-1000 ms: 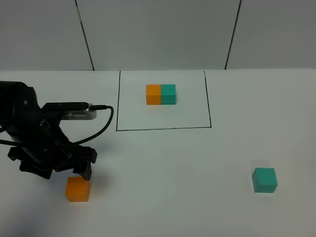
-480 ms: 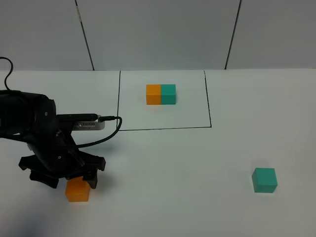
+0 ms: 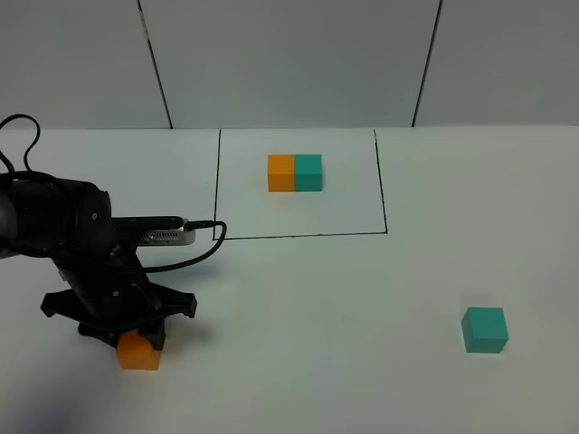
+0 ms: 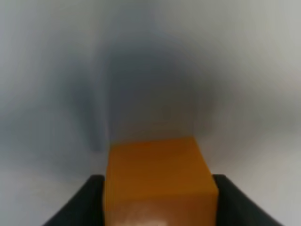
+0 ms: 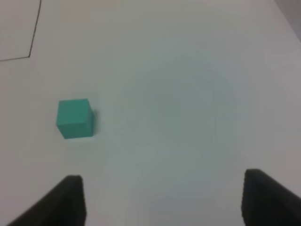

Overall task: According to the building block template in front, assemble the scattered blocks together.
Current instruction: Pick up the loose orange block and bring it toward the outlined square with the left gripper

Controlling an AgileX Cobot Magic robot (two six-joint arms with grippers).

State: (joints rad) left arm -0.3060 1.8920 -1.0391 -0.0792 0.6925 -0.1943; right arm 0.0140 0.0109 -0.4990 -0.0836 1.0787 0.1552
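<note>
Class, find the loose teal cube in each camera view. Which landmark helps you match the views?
Exterior high: the teal cube sits alone, front right, outside the black outline.
Right wrist: it lies on the bare table, apart from the outline's corner.
Left wrist: not in it.
Shared landmark: the black outline's corner.

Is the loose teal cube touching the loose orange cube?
No, the teal cube sits alone far right, while the orange cube lies far left under the left gripper.
</note>
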